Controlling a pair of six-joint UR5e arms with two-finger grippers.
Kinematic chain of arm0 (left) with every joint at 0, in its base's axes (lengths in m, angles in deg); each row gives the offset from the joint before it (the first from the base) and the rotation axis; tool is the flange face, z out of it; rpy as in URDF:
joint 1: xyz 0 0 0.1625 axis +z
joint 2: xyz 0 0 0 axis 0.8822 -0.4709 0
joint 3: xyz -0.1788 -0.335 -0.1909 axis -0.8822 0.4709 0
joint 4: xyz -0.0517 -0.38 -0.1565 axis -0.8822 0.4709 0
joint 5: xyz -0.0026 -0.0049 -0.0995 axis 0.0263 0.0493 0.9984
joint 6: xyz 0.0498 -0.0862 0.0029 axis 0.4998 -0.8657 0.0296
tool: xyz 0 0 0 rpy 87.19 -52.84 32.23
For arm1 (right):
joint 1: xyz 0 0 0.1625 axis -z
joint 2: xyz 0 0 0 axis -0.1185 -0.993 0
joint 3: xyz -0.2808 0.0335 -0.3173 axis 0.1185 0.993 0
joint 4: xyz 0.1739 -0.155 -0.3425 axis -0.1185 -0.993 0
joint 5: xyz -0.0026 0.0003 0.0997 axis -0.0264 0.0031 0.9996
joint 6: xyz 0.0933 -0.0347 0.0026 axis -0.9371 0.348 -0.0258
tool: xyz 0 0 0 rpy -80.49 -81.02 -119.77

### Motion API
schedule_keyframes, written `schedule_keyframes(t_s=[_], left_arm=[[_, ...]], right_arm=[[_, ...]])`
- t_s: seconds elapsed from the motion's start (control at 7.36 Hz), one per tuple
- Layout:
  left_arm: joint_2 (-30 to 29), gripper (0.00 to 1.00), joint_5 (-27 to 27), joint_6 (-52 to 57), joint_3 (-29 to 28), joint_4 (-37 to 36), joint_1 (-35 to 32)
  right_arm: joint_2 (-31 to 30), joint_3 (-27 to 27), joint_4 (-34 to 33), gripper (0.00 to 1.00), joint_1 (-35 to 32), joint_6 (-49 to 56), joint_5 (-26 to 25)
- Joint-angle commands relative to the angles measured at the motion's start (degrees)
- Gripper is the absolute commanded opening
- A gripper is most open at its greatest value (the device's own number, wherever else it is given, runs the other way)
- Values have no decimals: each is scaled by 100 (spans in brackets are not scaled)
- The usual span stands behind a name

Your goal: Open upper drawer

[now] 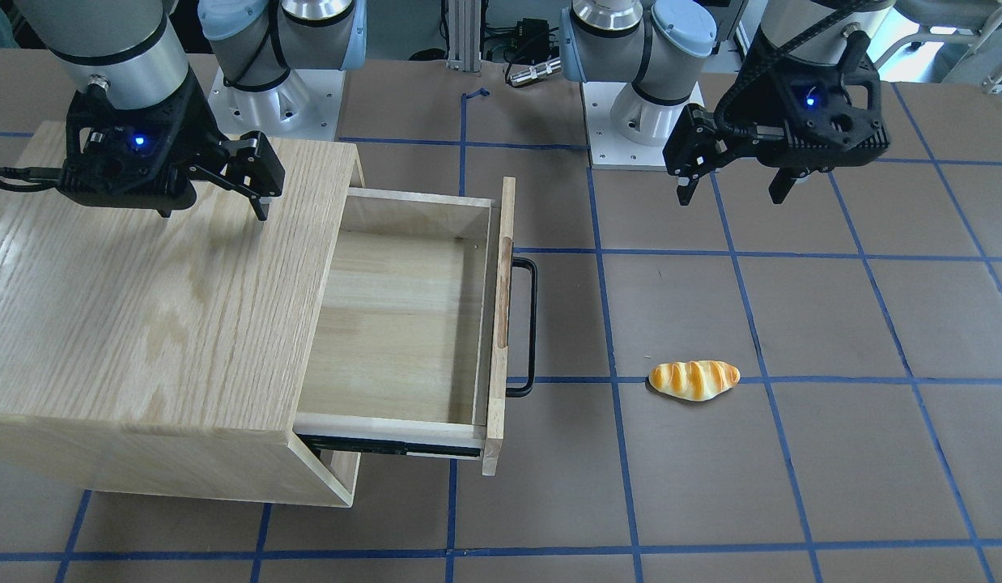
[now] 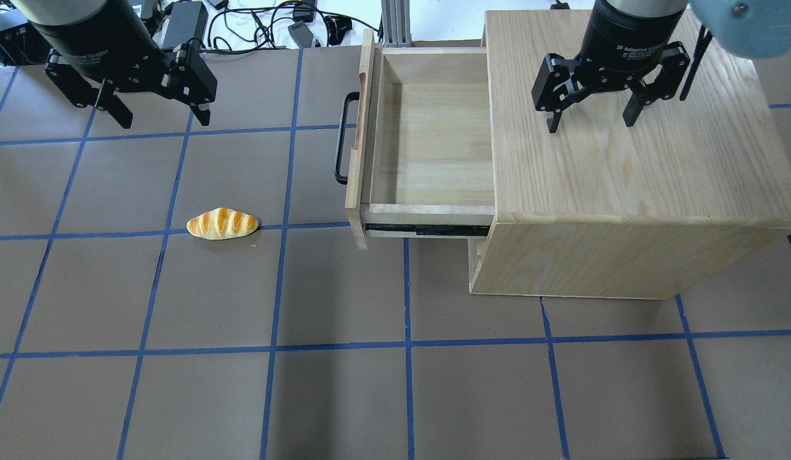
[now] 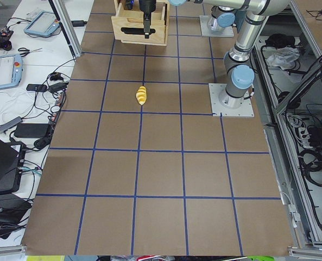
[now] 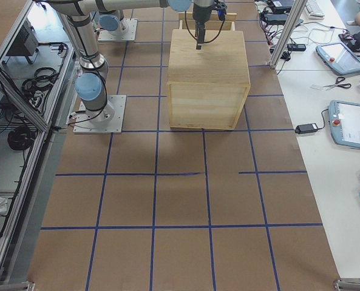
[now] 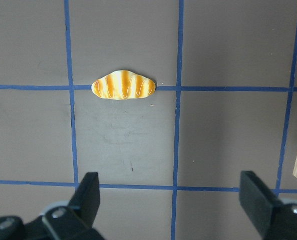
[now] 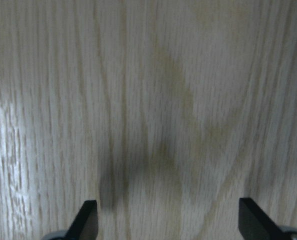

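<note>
The upper drawer (image 1: 396,324) stands pulled far out of the oak cabinet (image 1: 145,283), and its pale-wood tray is empty. Its black bar handle (image 1: 533,324) faces the table's middle. In the overhead view the drawer (image 2: 434,147) sticks out to the left of the cabinet (image 2: 625,166). My right gripper (image 2: 590,124) hangs open and empty above the cabinet top, with only wood grain in its wrist view (image 6: 168,220). My left gripper (image 2: 164,120) is open and empty above bare table, well left of the handle (image 2: 340,137).
A toy bread loaf (image 2: 222,223) lies on the brown mat with blue tape lines, left of the drawer; it also shows in the left wrist view (image 5: 123,85). The lower drawer's front (image 2: 478,255) stays shut under the open one. Cables lie at the table's far edge.
</note>
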Motion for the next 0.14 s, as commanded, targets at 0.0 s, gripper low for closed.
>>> schedule_keyframes(t_s=[0.0], left_arm=[[25, 100, 15, 7, 45, -6, -4]], right_arm=[[0, 2, 0, 100, -2, 6, 0]])
